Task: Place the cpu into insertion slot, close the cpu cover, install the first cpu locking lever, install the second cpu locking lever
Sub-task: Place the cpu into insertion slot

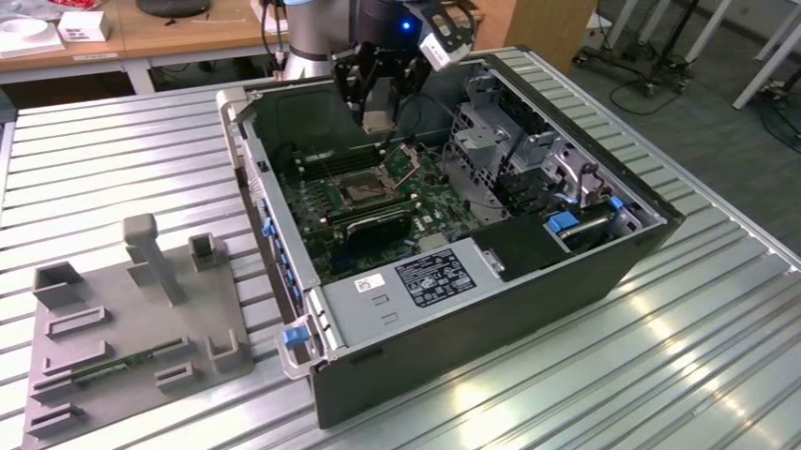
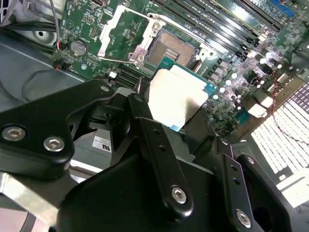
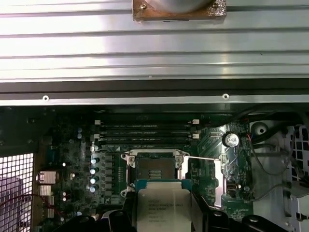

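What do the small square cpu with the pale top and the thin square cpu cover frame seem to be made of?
The small square cpu: its top looks like matte metal, pale and silvery, with a soft glare; its thin edge is teal, probably circuit board. The thin square cpu cover: likely bare sheet metal, bright silver with sharp highlights.

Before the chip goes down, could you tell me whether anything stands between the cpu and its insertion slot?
Nothing visible does. The cpu, held in the fingers, hangs over the bare insertion slot, and the cpu cover is swung open to one side of it.
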### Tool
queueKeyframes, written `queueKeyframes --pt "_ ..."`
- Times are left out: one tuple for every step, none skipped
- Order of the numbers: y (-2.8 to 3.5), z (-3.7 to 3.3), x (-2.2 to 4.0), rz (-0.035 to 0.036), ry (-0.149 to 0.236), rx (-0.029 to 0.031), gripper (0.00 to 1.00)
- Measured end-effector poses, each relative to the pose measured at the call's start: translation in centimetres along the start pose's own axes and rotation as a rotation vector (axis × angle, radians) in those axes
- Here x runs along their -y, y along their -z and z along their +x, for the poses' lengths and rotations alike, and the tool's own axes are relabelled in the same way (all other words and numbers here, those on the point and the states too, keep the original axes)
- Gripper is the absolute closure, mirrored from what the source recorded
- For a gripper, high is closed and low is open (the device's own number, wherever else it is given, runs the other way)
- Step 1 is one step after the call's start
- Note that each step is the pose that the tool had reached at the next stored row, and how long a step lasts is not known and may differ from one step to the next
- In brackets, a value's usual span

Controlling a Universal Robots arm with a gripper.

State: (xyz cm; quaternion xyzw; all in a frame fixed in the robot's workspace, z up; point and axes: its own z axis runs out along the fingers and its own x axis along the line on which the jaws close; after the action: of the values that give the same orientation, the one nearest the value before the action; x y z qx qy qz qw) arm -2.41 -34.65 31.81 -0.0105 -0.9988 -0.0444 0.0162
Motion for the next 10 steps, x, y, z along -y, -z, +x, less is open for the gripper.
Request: queueKeyframes --pt "-0.11 0.00 0.01 0.0001 0.000 0.0018 0.46" --pt "-0.21 -0.01 0.02 0.0001 0.001 0.0036 0.46" --pt "-0.31 -0.01 0.03 0.0003 0.001 0.0054 0.46" --pt "-0.40 -0.01 0.04 0.0004 0.002 0.0074 0.46" --pt "-0.50 -0.02 0.05 0.0004 0.002 0.0094 0.46" --pt "-0.60 -0.02 0.06 0.0005 0.003 0.0115 0.46" --pt "-0.69 -0.02 0.07 0.0006 0.003 0.0132 0.46" --pt "-0.81 -0.03 0.08 0.0006 0.004 0.0151 0.46" --pt "-0.92 -0.03 0.09 0.0006 0.004 0.0165 0.46" --pt "-1.05 -0.04 0.10 0.0007 0.005 0.0176 0.46"
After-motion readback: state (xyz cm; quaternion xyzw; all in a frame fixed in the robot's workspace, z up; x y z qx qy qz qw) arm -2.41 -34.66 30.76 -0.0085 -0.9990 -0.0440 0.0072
